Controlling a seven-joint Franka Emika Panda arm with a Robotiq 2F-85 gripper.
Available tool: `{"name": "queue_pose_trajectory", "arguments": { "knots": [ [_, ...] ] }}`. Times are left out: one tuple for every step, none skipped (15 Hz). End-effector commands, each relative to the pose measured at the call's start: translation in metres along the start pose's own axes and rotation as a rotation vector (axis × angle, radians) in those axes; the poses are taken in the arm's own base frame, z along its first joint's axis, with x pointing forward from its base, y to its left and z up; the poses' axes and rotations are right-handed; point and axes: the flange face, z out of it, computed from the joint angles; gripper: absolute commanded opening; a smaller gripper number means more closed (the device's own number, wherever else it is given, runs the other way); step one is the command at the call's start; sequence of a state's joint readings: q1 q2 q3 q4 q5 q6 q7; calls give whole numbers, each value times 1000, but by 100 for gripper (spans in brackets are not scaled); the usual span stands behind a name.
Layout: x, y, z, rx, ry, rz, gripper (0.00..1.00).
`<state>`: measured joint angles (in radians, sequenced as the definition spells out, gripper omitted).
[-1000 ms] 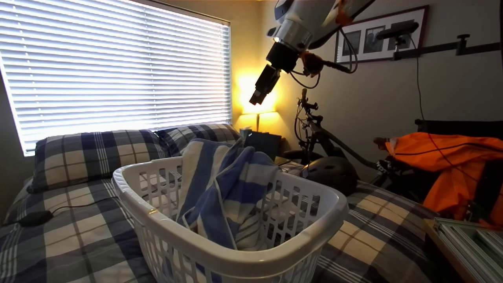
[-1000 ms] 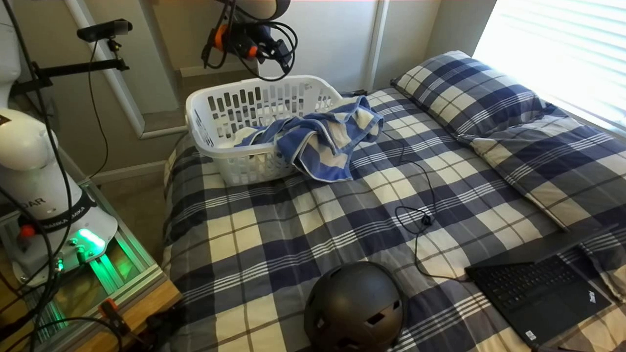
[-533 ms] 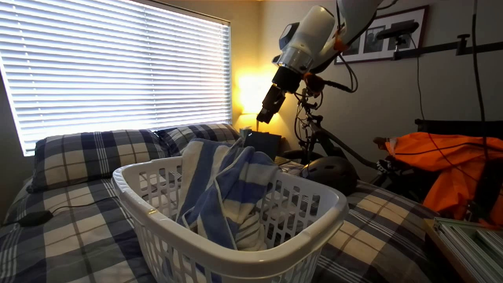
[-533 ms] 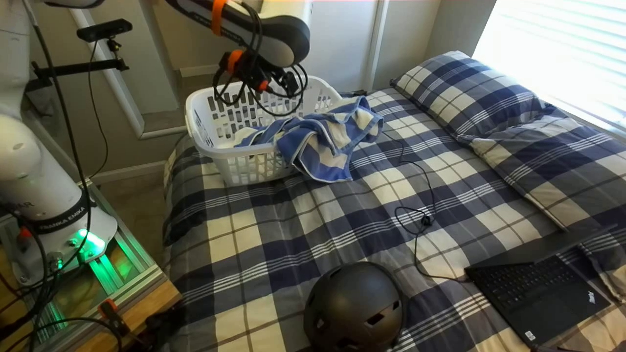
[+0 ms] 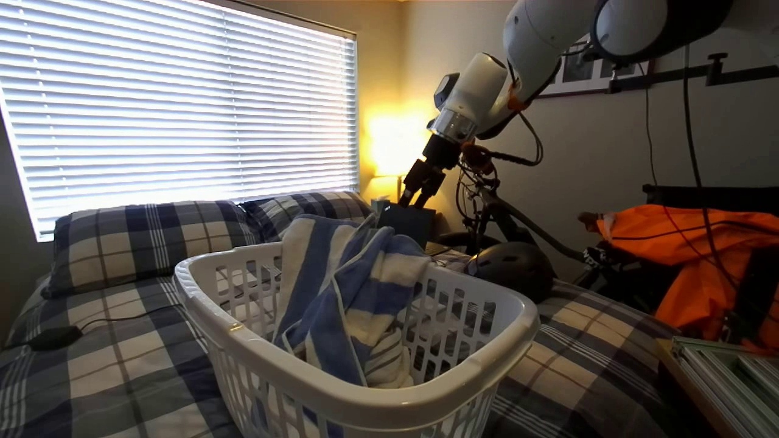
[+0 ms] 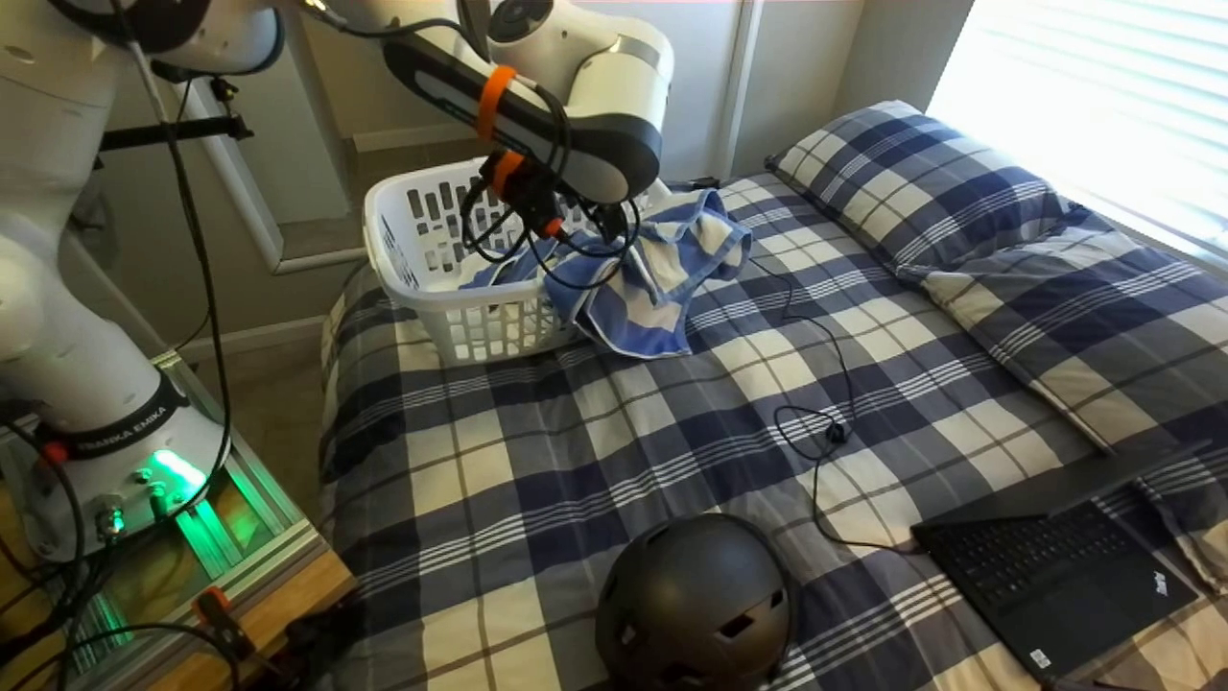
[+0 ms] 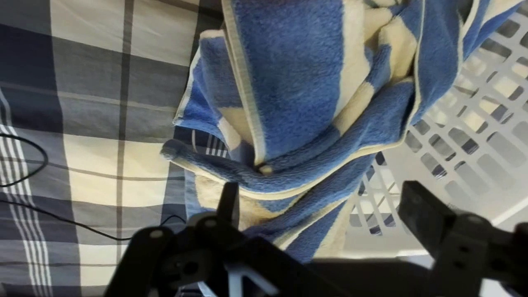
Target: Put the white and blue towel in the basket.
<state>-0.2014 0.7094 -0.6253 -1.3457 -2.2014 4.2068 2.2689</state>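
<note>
In an exterior view the white and blue towel point(image 6: 672, 278) droops over the side of the basket point(image 6: 470, 298) at upper centre, part inside and part hanging outside above the plaid bedspread point(image 6: 576, 451), while a dark helmet point(image 6: 696, 595) sits at bottom centre and a black laptop point(image 6: 1084, 576) lies open at lower right. In the wrist view the gripper point(image 7: 321, 198) stands at the bottom of the frame, its jaws spread apart, with folds of the towel showing between and beyond them.
</note>
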Motion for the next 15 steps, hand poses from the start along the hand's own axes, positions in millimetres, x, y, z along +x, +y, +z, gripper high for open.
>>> {"name": "queue_pose_trajectory", "arguments": {
  "knots": [
    [16, 19, 20, 51, 6, 78, 100],
    [15, 20, 30, 61, 29, 87, 100],
    [21, 25, 34, 81, 25, 89, 100],
    [22, 25, 43, 104, 36, 101, 100],
    [22, 25, 51, 114, 44, 102, 100],
    [23, 26, 58, 123, 44, 105, 100],
    [23, 27, 65, 131, 42, 108, 100],
    [23, 27, 72, 140, 41, 112, 100],
    [22, 28, 77, 144, 36, 116, 100],
    [22, 28, 82, 150, 34, 122, 100],
    [21, 28, 87, 152, 29, 124, 100],
    [21, 28, 91, 153, 26, 127, 100],
    [20, 28, 95, 157, 22, 131, 76],
    [20, 27, 98, 155, 18, 131, 74],
    [19, 26, 101, 154, 11, 133, 68]
  ]
}}
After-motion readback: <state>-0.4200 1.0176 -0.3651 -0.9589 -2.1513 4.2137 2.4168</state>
